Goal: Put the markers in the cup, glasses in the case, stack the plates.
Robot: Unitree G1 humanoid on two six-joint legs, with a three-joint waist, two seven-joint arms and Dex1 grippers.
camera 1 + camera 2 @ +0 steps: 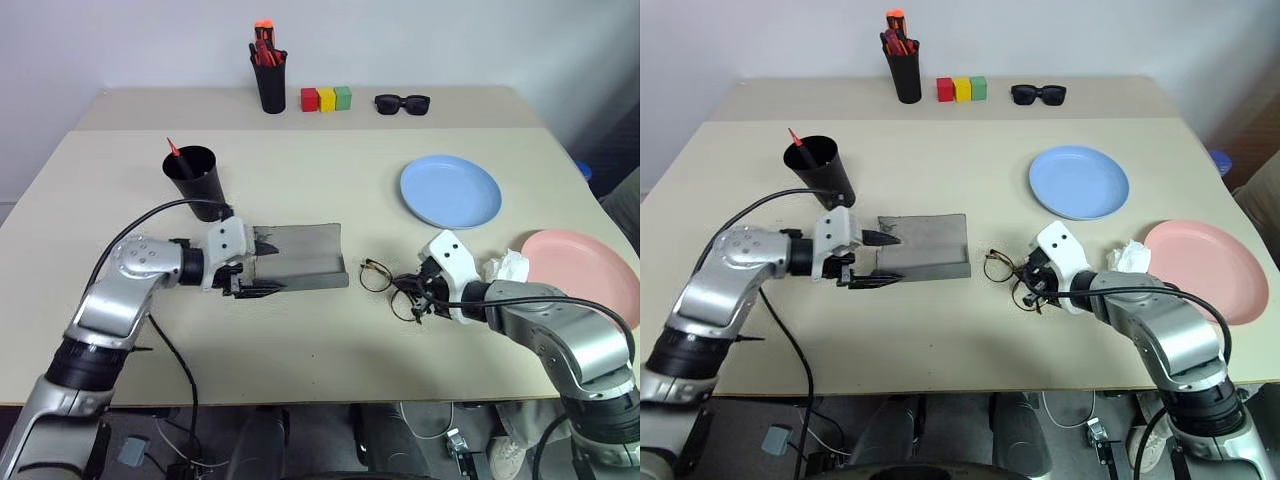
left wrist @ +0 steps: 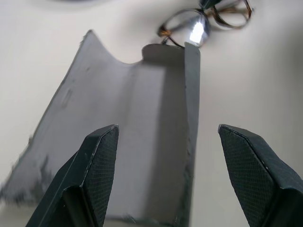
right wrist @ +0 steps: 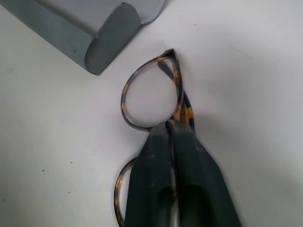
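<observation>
The grey case lies open mid-table. My left gripper is open at the case's left end, its fingers apart on either side of the case's front wall. Just right of the case lie the wire-frame glasses. My right gripper is shut on the glasses near the bridge, low over the table. The black cup stands behind the left arm, and the red tip of a marker sticks out of it. The blue plate and the pink plate lie apart at the right.
A crumpled white tissue sits at the pink plate's left rim, close to my right wrist. Along the far edge stand a black pen holder with orange pens, three coloured blocks and black sunglasses.
</observation>
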